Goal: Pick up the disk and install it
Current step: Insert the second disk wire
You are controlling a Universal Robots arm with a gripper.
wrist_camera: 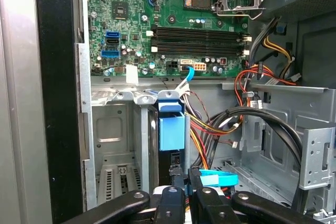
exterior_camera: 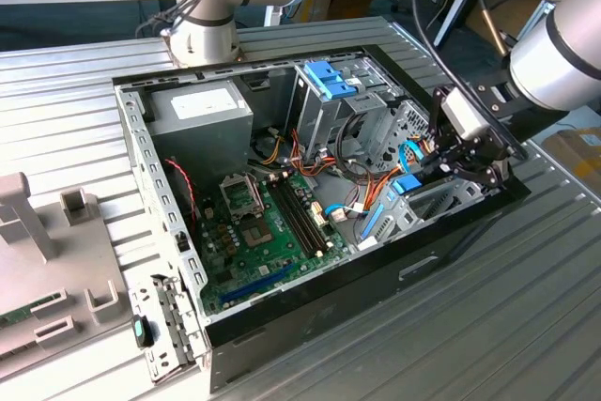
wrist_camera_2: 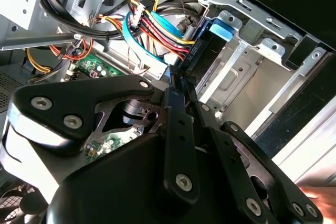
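blue plastic marks the disk [wrist_camera: 171,129], which stands on its edge in a slot of the grey metal bay [wrist_camera: 113,145] at the corner of the open computer case [exterior_camera: 141,152]. in the exterior view the disk [exterior_camera: 406,185] is at the case's right side, just under the black gripper [exterior_camera: 441,164]. in the first wrist view the gripper [wrist_camera: 187,178] sits right over the end of the disk, with its two thin fingers [wrist_camera: 175,174] very close together on the dark edge, so it looks shut on the disk. in the second wrist view the blue tab end [wrist_camera_2: 219,29] pokes out past the fingers [wrist_camera_2: 177,85], next to a bunch of red, yellow and blue wires [wrist_camera_2: 152,19]. the green board [wrist_camera: 173,19] lies flat in the case beyond the bay
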